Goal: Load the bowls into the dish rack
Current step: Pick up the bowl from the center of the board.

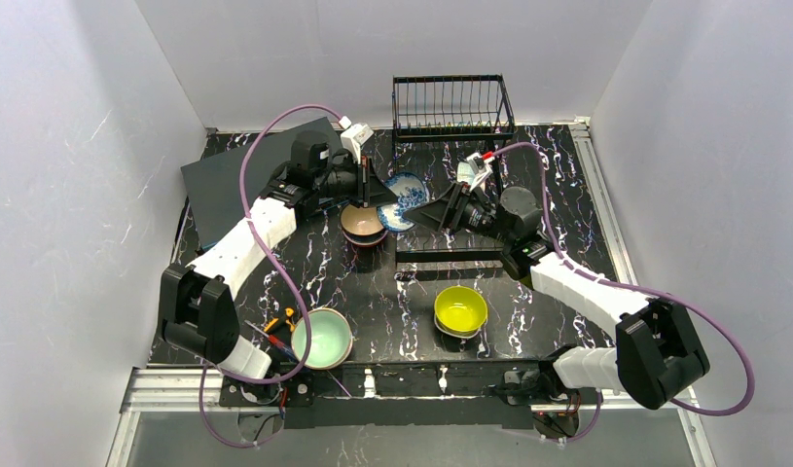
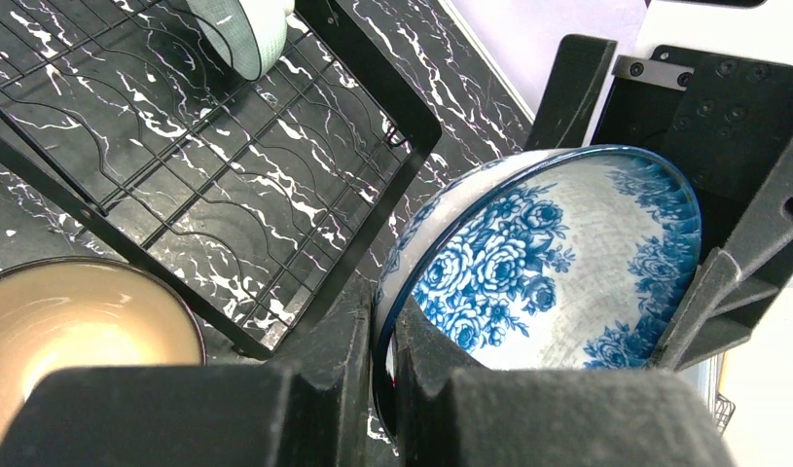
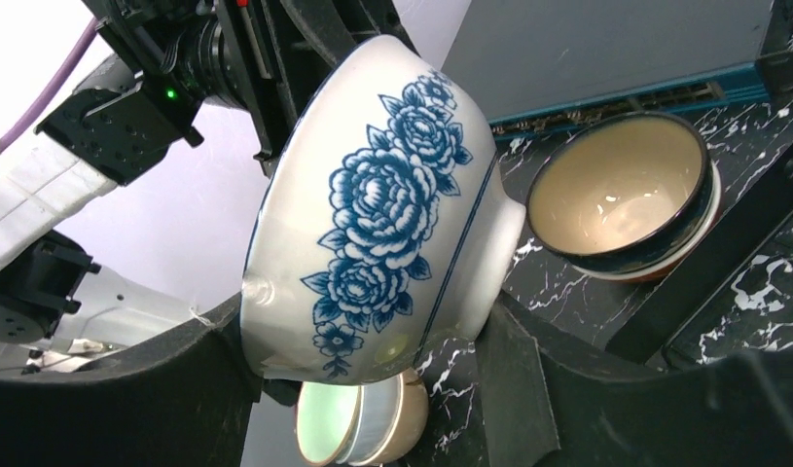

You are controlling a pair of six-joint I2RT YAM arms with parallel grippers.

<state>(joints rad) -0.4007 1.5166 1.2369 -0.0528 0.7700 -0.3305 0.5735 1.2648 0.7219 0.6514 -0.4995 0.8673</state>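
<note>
A blue-and-white patterned bowl (image 1: 404, 199) hangs tilted on its side above the table's middle. My left gripper (image 2: 387, 336) is shut on its rim, one finger inside and one outside. My right gripper (image 3: 373, 331) straddles the same bowl (image 3: 382, 204) from the other side, jaws wide, one finger by the rim and one by the foot. Whether they press on it I cannot tell. The dish rack's wire basket (image 1: 452, 107) stands at the back, and its flat wire frame (image 2: 227, 175) lies on the table below the bowl.
A beige bowl with a dark rim (image 1: 363, 224) sits stacked just left of the held bowl. The mint-green bowl (image 1: 322, 338) and the yellow bowl (image 1: 460, 309) stand near the front edge. A dark grey flat box (image 1: 246, 180) lies at the back left.
</note>
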